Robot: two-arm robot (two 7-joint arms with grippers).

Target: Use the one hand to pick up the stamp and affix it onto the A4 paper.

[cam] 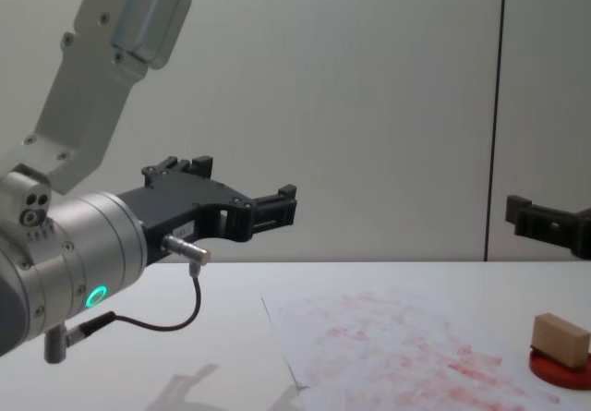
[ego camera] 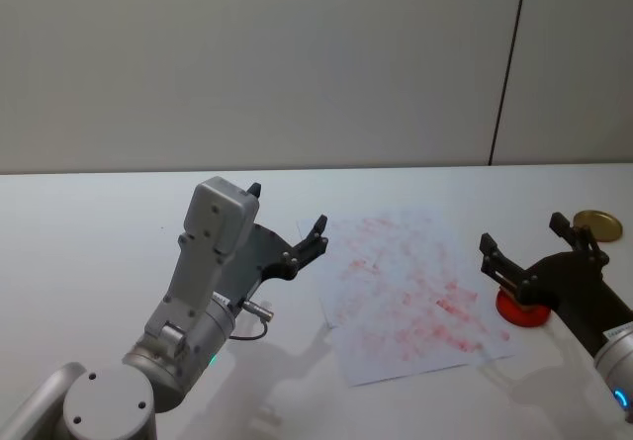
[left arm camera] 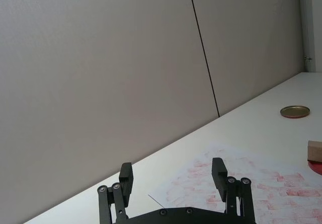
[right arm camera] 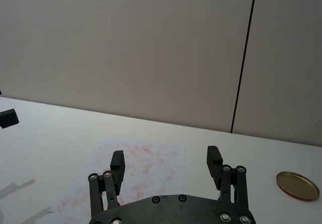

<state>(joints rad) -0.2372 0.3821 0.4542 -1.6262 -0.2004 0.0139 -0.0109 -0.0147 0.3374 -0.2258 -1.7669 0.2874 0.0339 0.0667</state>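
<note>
Inking seems why the small light-tan wooden stamp (cam: pixel 560 339) rests on the flat round red ink pad (cam: pixel 554 376) at the white, red-smeared A4 paper's (ego camera: pixel 406 292) right edge, with the black right gripper (ego camera: pixel 525 237) poised above, jaws wide, while the black left gripper (ego camera: pixel 287 210) hangs wide-jawed by the paper's left edge.

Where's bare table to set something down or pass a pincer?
Free: the table left of the A4 paper, under the left pincer, and the strip behind the paper. Crowded: its right edge, where the stamp sits on the ink pad near the right pincer.
</note>
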